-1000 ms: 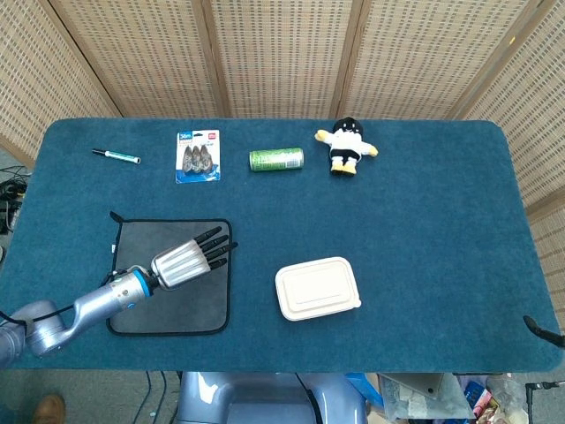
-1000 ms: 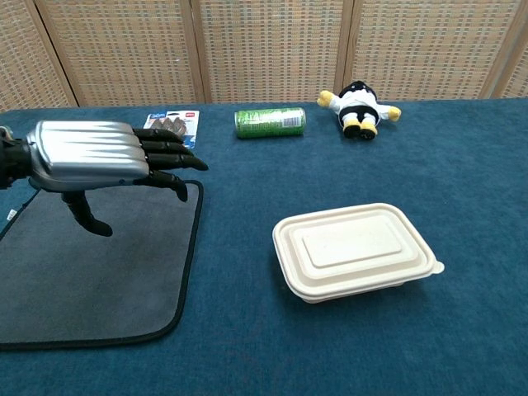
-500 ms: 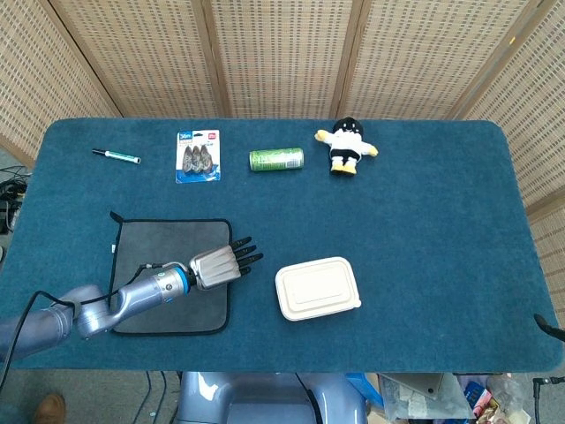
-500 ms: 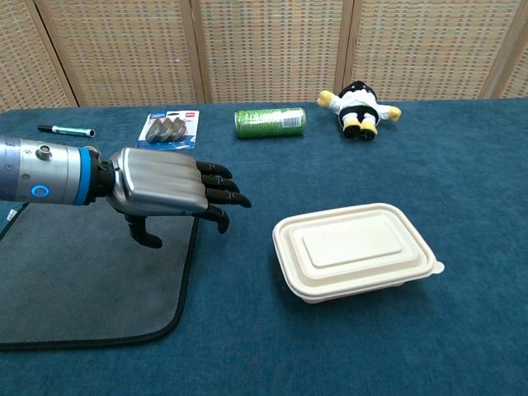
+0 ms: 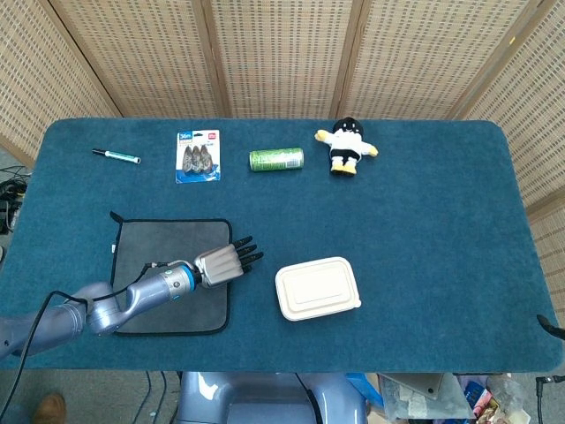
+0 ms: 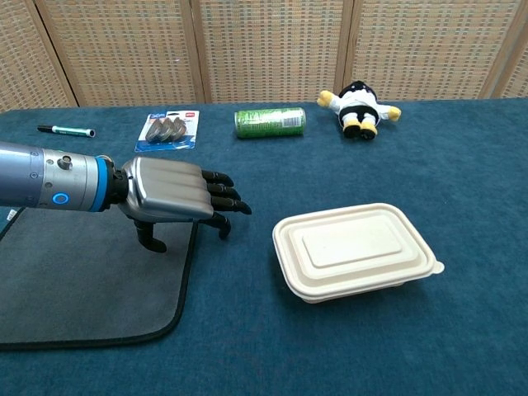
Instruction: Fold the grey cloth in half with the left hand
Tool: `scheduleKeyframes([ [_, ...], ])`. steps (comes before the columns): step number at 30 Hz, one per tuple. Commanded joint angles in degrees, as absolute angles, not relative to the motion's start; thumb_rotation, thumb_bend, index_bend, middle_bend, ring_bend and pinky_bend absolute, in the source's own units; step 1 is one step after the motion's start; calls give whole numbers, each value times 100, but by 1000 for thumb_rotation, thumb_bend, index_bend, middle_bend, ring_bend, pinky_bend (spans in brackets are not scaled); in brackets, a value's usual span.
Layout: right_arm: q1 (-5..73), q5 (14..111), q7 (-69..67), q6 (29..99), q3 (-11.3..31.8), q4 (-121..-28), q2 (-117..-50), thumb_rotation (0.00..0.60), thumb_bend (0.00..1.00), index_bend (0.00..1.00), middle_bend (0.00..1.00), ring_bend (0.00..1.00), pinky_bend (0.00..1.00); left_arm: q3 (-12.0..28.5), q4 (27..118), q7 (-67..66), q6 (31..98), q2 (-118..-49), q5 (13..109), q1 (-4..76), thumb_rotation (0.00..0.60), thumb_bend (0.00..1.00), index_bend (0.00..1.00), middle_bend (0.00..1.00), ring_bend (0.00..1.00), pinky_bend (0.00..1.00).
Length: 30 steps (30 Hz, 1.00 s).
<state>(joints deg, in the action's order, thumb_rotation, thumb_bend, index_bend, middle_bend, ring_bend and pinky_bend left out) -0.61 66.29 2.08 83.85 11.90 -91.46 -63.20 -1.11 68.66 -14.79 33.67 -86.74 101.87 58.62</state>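
The grey cloth (image 5: 159,256) (image 6: 82,280) lies flat and unfolded on the blue table, with a black hem around it. My left hand (image 5: 225,261) (image 6: 177,194) hovers palm down over the cloth's right edge, its dark fingers apart and reaching past the hem onto the table. It holds nothing. The thumb hangs down toward the cloth near the hem. Only a dark tip of my right arm (image 5: 549,328) shows at the head view's lower right edge; the right hand itself is out of sight.
A white lidded food box (image 5: 317,288) (image 6: 355,250) sits just right of the cloth. Along the far side lie a green-capped marker (image 5: 116,156), a blister pack (image 5: 197,155), a green can (image 5: 276,159) and a penguin plush (image 5: 346,146).
My left hand moved right from over the cloth's middle to its right edge and sank lower. In the last half second it barely shifted.
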Motion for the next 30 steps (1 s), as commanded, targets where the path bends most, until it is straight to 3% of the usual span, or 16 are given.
scheduleKeyframes([
  [1, -68, 6627, 196, 8395, 1193, -9152, -6313, 600, 0, 0, 0, 0, 0, -168, 6852, -1454, 3449, -8664, 10168, 5853, 600, 270, 285, 0, 0, 0],
  [20, -83, 6633, 212, 8420, 1176, -9217, -6281, 600, 0, 0, 0, 0, 0, -441, 6745, -1442, 3746, -8686, 9988, 5838, 600, 269, 329, 0, 0, 0],
  [30, -69, 6638, 214, 8398, 1167, -9206, -6287, 600, 0, 0, 0, 0, 0, -526, 6702, -1457, 3877, -8662, 9936, 5802, 600, 270, 470, 0, 0, 0],
])
